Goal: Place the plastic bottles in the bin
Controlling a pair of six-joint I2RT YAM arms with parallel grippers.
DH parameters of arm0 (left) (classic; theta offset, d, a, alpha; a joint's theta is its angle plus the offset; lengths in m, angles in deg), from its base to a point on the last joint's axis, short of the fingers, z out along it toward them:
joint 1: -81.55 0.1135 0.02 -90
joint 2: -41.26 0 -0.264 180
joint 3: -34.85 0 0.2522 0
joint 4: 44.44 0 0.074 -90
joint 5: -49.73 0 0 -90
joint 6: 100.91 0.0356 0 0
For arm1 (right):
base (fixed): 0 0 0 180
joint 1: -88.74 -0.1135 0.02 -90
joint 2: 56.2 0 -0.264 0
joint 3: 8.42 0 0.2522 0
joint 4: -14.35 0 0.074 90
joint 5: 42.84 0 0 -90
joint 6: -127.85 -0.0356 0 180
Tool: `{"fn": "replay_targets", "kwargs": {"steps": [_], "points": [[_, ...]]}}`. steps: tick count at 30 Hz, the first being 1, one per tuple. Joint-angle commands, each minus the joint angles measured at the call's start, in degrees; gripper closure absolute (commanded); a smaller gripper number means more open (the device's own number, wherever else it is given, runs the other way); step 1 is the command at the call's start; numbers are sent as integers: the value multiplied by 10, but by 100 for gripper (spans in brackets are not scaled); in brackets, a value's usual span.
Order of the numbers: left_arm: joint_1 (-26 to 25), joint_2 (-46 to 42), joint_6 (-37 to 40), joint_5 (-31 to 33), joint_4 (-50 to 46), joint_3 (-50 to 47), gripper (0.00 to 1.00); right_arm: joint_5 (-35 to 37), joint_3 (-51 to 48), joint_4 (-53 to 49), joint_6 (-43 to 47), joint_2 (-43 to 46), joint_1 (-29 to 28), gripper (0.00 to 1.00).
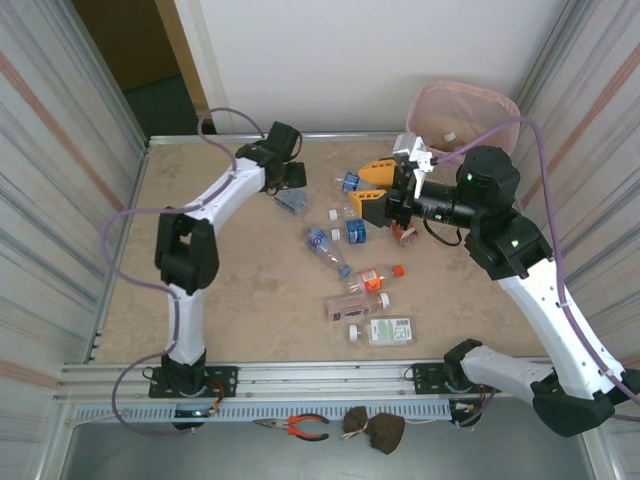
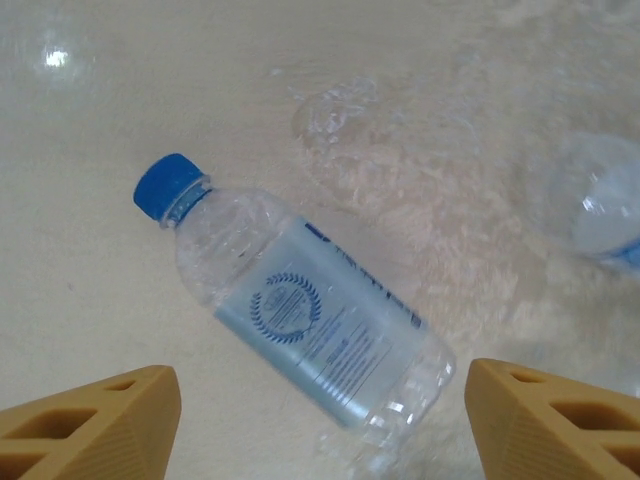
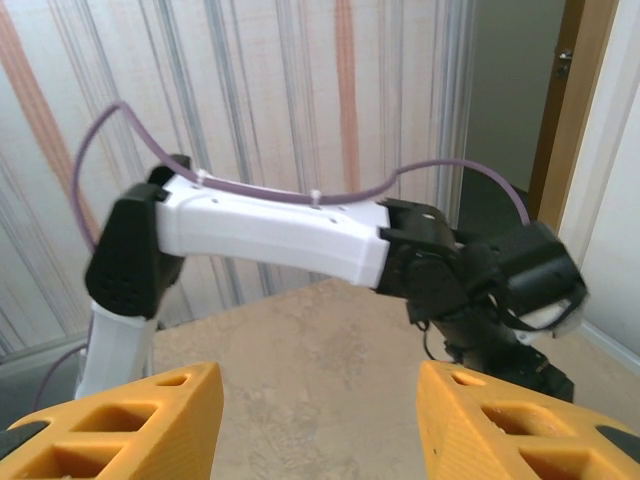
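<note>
surface: beige table (image 1: 230, 300) | on it: plastic bottles (image 1: 388, 331) lying scattered around the middle

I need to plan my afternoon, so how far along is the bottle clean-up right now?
Early days. Done: something small and white shows in the bin, perhaps a bottle's cap. In hand: the left gripper hangs open over a blue-capped bottle lying on the table, not gripped; the right gripper is open and empty. Left: about nine bottles on the table, including an orange-capped one.
</note>
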Motion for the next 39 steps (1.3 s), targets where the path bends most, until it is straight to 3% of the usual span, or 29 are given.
{"fn": "replay_targets", "kwargs": {"steps": [1,7,13,39], "points": [[-2,46,-181,56,-110,57,22,7,7,-7,15,13,3,46],[-12,84,-298,30,-110,73,13,12,9,-14,20,15,4,46],[-17,114,-344,7,-92,85,7,16,10,-20,26,18,4,46],[-19,149,-369,-22,-45,44,31,29,4,-32,26,30,4,46]]}}
